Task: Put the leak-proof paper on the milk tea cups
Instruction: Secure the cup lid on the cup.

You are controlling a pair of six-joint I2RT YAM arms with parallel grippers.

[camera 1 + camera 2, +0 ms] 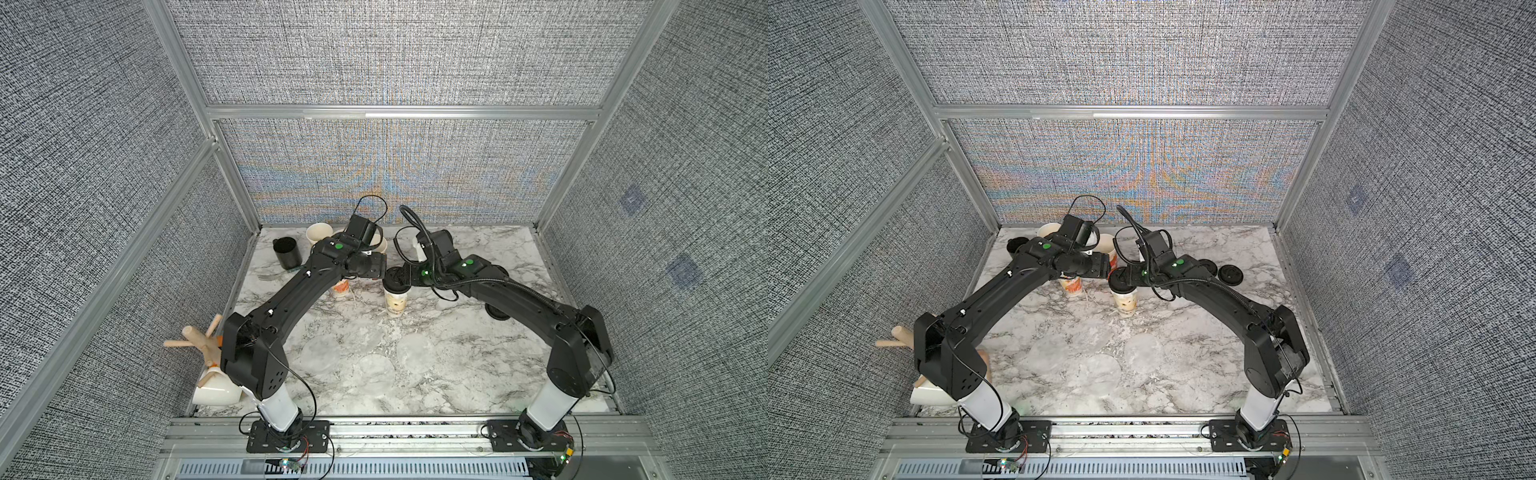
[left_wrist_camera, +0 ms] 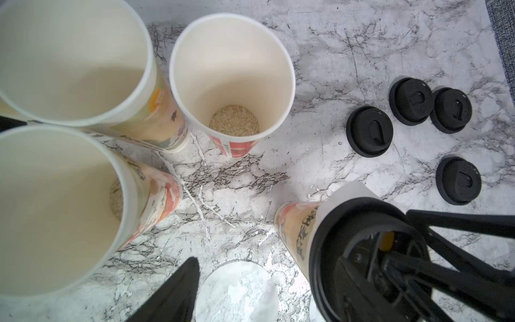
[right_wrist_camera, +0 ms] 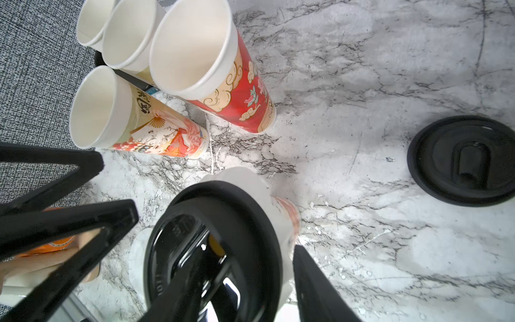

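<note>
Paper (image 2: 237, 291) cups stand upright on the bench (image 2: 320, 69) beside your released left hand (image 3: 117, 186); expect them light, thin-walled, slippery, so pinch gently. Right hand (image 2: 398, 237) straddles the fitted lid (image 2: 348, 213), grip unclear

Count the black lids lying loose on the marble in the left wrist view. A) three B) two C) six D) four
D: four loose lids lie flat on the marble; a fifth lid is not loose, it sits on a cup.
</note>
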